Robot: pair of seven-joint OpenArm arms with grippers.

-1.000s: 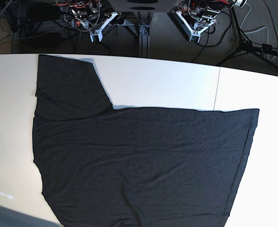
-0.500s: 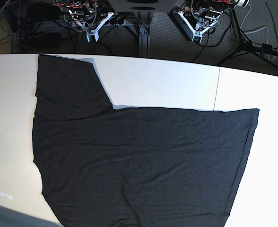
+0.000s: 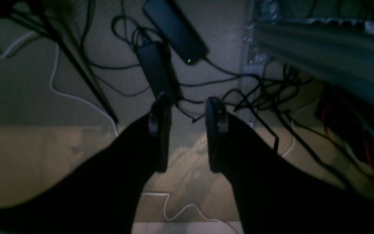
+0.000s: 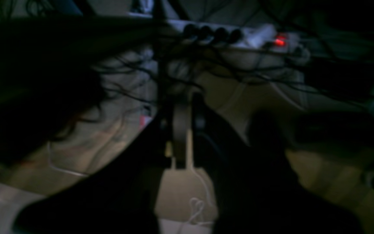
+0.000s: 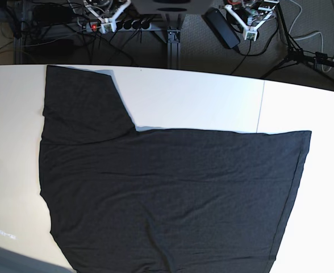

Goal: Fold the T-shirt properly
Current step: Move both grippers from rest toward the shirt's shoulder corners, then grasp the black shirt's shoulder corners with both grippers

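While both arms stay withdrawn at the frame's top edge, the T-shirt (image 5: 167, 193) lies spread across the tabletop (image 5: 190, 96), free for grasping; left tool (image 3: 185, 130) half open and empty, right tool (image 4: 183, 130) shut, empty.

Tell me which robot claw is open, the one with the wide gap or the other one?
The left gripper is the open one: its two fingers stand apart with floor showing between them. The right gripper has its fingers pressed nearly together. Neither one holds the T-shirt.
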